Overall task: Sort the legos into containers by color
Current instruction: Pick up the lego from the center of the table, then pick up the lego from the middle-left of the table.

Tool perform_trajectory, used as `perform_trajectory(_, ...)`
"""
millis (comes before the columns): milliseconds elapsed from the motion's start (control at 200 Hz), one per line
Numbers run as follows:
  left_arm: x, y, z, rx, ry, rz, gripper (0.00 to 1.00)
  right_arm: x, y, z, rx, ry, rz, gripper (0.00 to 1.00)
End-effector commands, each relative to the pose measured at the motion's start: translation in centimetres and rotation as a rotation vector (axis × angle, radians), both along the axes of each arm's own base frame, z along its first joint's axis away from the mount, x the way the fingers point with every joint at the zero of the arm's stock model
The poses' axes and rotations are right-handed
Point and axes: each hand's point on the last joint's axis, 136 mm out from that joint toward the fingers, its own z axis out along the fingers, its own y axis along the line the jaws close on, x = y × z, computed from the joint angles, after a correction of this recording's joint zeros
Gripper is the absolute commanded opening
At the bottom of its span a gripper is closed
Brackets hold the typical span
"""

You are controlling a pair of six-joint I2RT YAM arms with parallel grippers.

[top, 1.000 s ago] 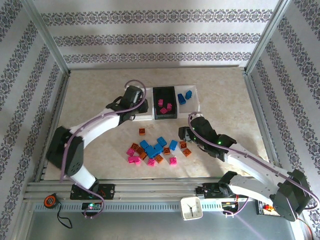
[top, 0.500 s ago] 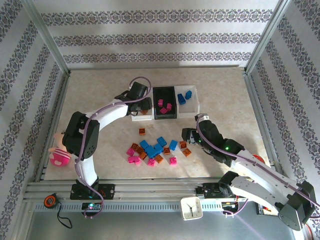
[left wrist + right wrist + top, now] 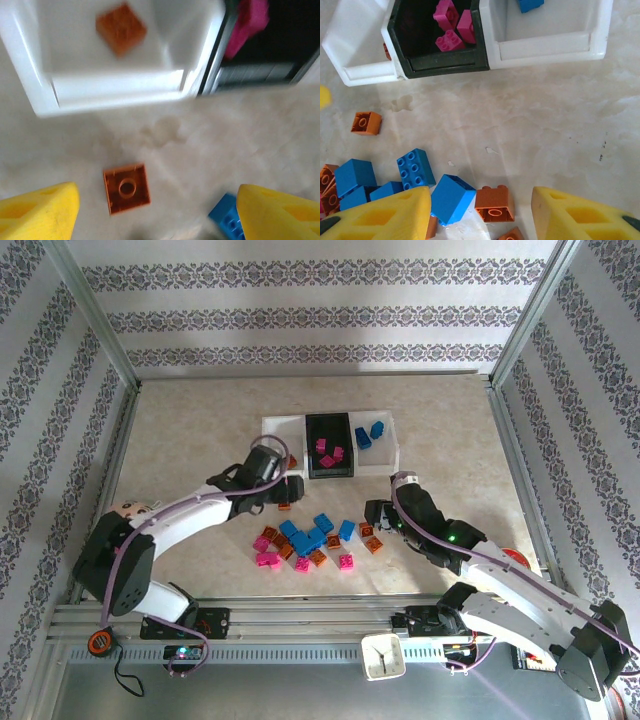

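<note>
At the left gripper (image 3: 159, 210): spread, empty, over an orange lego (image 3: 127, 188) left of centre, containers (image 3: 115, 87) ahead; risks skidding it when closing. At the right gripper (image 3: 481, 214): apart, empty, well above an orange-brown lego (image 3: 494, 203); risks pinching the touching blue lego (image 3: 451, 198) too.

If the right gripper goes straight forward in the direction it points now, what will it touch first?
Probably the bare table beyond the bricks; the orange-brown brick lies below the right gripper, not between its open jaws. A blue brick sits close beside it; depth is unclear.
</note>
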Motion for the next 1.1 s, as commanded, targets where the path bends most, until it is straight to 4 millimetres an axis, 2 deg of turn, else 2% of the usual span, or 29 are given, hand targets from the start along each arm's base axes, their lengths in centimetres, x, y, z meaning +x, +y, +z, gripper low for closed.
perform_trajectory(0,-0.6,-1.2,-2.1,-0.010,0.029,-0.020,0.82,0.4,0.1,0.1,0.015,-0.012,-0.020,0.56)
perform_trajectory(75,-0.6,-1.1,-3.4,0.012,0.041,-0.014,0.82,0.4,0.1,0.2,0.016,-0.011,-0.018,0.55)
perform_trajectory(210,0.1,-1.0,-4.4,0.055,0.034,-0.009,0.78,0.4,0.2,0.4,0.019,-0.014,-0.014,0.55)
perform_trajectory(340,1.0,-0.6,-5.4,0.096,0.044,0.003,0.64,0.3,0.3,0.7,0.019,-0.015,-0.009,0.55)
perform_trajectory(445,1.7,-0.4,-5.7,0.113,0.038,0.014,0.58,0.2,0.3,0.8,0.020,-0.015,-0.006,0.55)
perform_trajectory(575,1.6,-0.3,-6.0,0.122,0.048,0.009,0.42,0.1,0.1,1.0,0.016,-0.020,-0.009,0.55)
perform_trajectory(685,1.1,-0.3,-5.7,0.104,0.047,0.007,0.32,0.1,-0.1,1.2,0.012,-0.028,-0.014,0.55)
perform_trajectory(775,0.7,0.0,-4.4,0.081,0.027,0.013,0.28,0.2,-0.1,1.3,0.014,-0.032,-0.016,0.55)
perform_trajectory(889,1.1,0.2,-0.7,0.054,-0.045,0.025,0.27,0.2,0.0,1.3,0.011,-0.030,-0.015,0.55)
perform_trajectory(1009,2.7,0.9,3.7,0.029,-0.128,0.059,0.27,0.2,0.0,1.1,0.012,-0.026,-0.016,0.55)
perform_trajectory(1094,4.4,1.6,5.7,0.011,-0.158,0.091,0.27,0.1,-0.1,0.8,0.010,-0.022,-0.019,0.55)
